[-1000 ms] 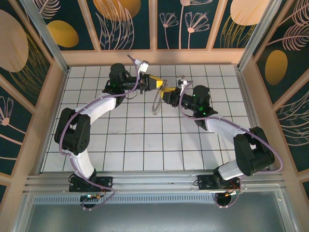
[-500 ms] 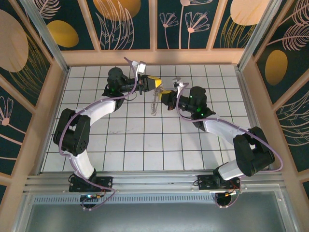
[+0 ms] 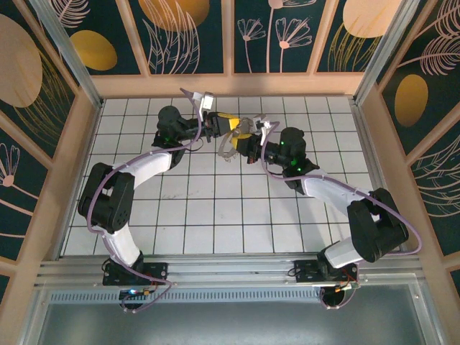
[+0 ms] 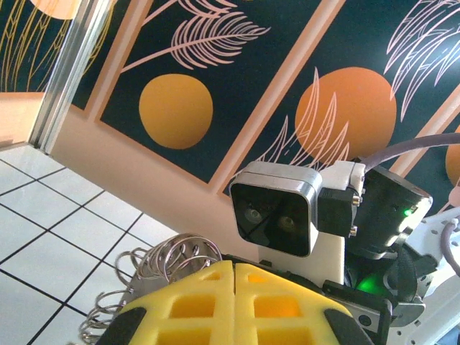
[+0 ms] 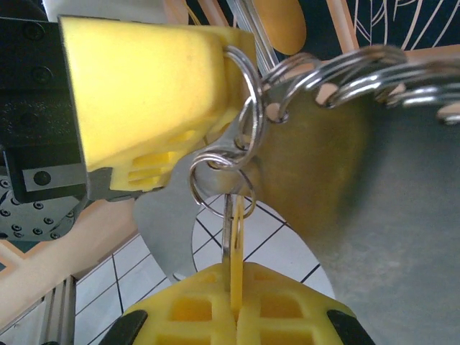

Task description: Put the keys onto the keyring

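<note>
Left end effector was found pressed together on the keyring; right end effector was found pinching the key beside it.

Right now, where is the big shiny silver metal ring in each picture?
Top view: thin silvery metal keyring, upper middle, hanging at the left hand.
Left wrist: keyring lower left, behind the left hand.
Right wrist: keyring centre to top right, against the left hand.
Shared landmark: that yellow-tipped left hand.
</note>
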Controlling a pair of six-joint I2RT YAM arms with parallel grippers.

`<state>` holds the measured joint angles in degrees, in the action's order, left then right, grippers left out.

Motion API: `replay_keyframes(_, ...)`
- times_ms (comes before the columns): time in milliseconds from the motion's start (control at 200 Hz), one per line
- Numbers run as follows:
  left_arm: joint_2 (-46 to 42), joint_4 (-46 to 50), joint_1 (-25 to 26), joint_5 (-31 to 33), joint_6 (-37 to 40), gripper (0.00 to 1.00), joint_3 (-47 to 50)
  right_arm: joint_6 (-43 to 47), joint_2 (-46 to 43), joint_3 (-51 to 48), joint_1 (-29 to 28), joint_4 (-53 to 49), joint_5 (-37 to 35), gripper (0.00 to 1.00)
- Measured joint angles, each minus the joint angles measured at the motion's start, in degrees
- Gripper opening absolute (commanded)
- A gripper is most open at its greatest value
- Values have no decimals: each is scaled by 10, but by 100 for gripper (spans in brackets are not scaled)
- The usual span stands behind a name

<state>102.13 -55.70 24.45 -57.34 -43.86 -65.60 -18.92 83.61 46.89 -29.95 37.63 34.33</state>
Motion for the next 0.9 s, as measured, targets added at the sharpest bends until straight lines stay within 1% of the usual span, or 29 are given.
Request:
replay_keyframes(205, -1, -44, 5, 32, -33, 0, 28, -18, 12, 0, 0, 16, 2, 0)
replay_keyframes(516, -1, -132, 14, 107, -116, 0, 75, -28, 16, 0, 0, 21, -19, 0)
replay_keyframes(741, -1, -153, 19, 144, -142, 0, 79, -35, 35, 24, -2, 33, -11, 0)
replay_keyframes(901, -1, -161, 22, 155, -150, 0, 79, -31, 37, 30, -2, 29, -4, 0)
